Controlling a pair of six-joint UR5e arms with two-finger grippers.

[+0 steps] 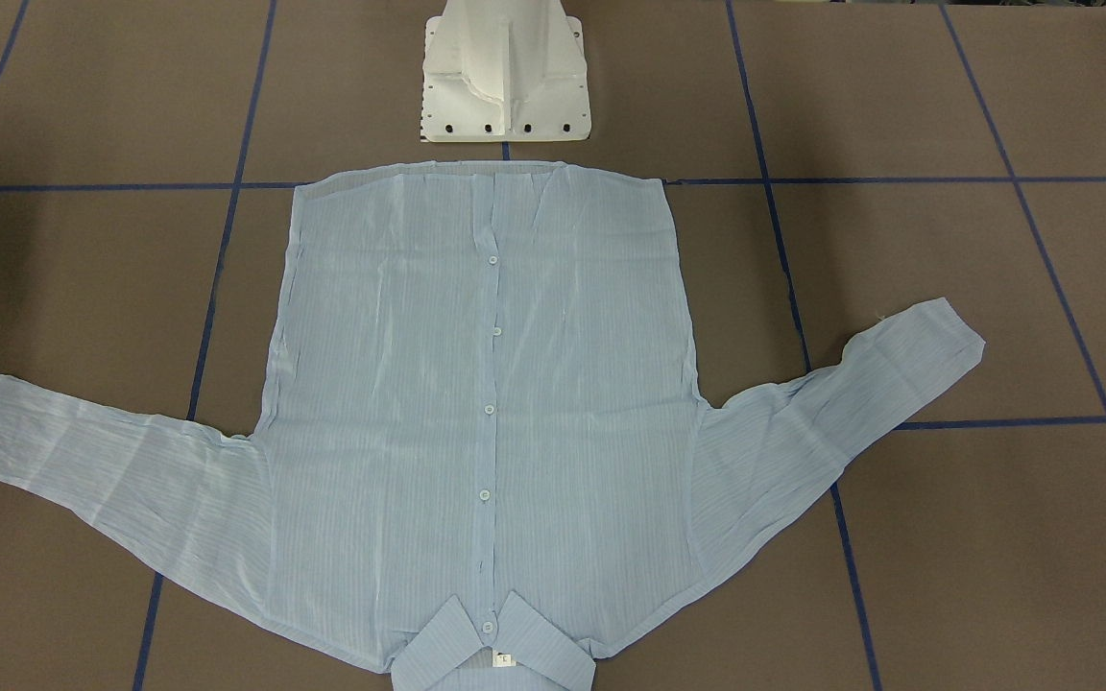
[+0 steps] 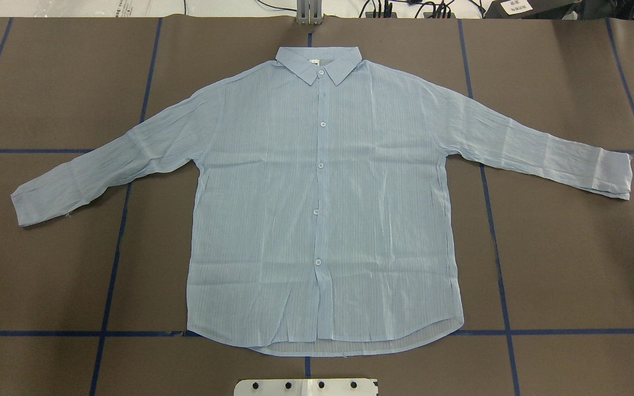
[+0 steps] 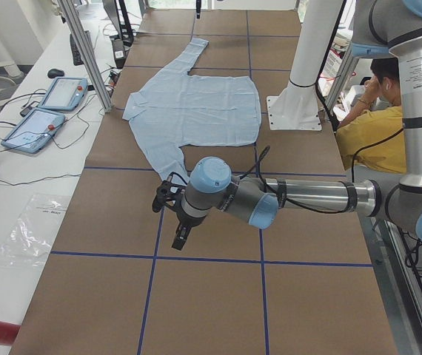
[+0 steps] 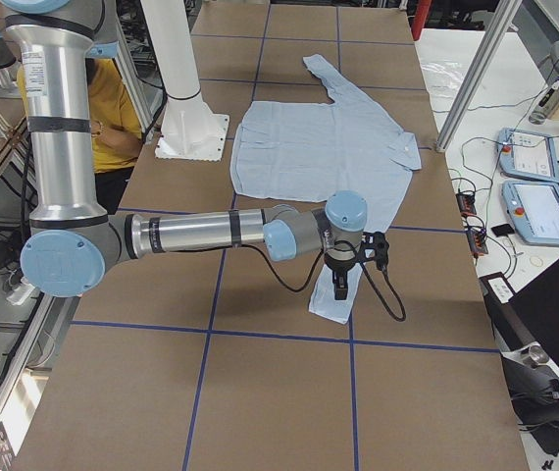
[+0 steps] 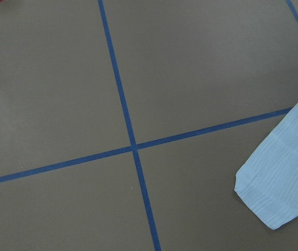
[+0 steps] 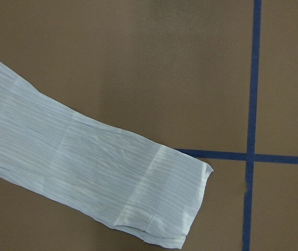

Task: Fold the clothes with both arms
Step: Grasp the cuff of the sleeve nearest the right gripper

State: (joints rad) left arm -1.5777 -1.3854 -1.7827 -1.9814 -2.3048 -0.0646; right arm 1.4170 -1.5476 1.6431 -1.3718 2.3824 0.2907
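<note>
The shirt (image 2: 322, 209) lies flat and buttoned in the middle of the overhead frame, collar at the top and both sleeves spread outward, on the brown table (image 2: 570, 264) marked with blue tape lines (image 2: 496, 247). The left gripper (image 3: 172, 214) hangs near 1 cuff. The right gripper (image 4: 356, 263) hangs over the other sleeve's end. I cannot tell how wide either gripper's jaws stand.

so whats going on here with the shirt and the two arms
A pale-blue shirt lies flat and buttoned on the brown table, sleeves spread, not folded at all yet. The left gripper hangs over the table beside one cuff, and the right gripper hangs above the other cuff. Neither seems to hold the cloth; open or shut cannot be told.
</note>
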